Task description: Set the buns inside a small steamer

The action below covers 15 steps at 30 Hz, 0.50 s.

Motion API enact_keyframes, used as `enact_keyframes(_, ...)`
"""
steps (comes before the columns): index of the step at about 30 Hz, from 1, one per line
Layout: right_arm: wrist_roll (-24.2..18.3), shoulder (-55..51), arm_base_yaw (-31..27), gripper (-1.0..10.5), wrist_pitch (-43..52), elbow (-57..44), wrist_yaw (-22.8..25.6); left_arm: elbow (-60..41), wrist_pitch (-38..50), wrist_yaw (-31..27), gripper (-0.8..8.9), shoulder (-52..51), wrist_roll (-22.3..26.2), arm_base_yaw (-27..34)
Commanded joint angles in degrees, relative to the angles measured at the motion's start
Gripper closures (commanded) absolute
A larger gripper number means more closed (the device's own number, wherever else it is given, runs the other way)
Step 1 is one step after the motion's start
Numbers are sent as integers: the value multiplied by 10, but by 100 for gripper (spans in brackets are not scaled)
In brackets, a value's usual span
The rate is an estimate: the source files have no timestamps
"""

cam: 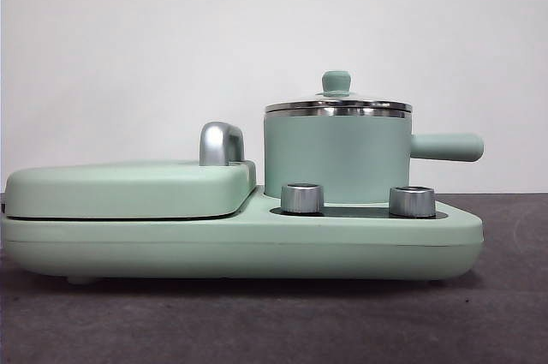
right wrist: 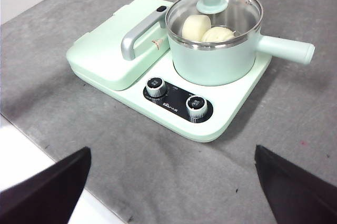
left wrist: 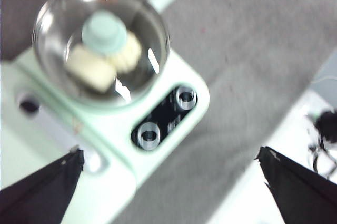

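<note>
Looking finished: both buns (right wrist: 205,29) inside lidded pot (right wrist: 216,63) at upper right of frame, left gripper (left wrist: 174,182) and right gripper (right wrist: 171,182) spread wide, holding nothing.

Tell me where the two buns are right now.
Both buns lie side by side inside the small steamer under its glass lid, seen through the glass in both wrist views; the pot sits on the cooker base behind the two knobs.

Lidded small steamer (cam: 338,157) stood on mint-green cooker base (cam: 240,244), beside closed grill plate (cam: 128,188); two steel knobs (cam: 302,198) in front.
</note>
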Motion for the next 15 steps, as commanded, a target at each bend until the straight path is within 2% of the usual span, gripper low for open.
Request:
enact_keyframes(1,-12,1,5,452,7,3,-9,-81,-25,2,251,-65,13,-3)
enact_keyframes(5,-12,1,5,452,23,3,-20,-227,5,2,252,-179,12,2)
enact_keyframes(10,-12,1,5,452,49,2,-44,-432,147,-3,252,-355,-26,3)
enact_keyframes(15,-12,1,5,463,54,2,-47,-598,253,-46,252,-509,-62,5)
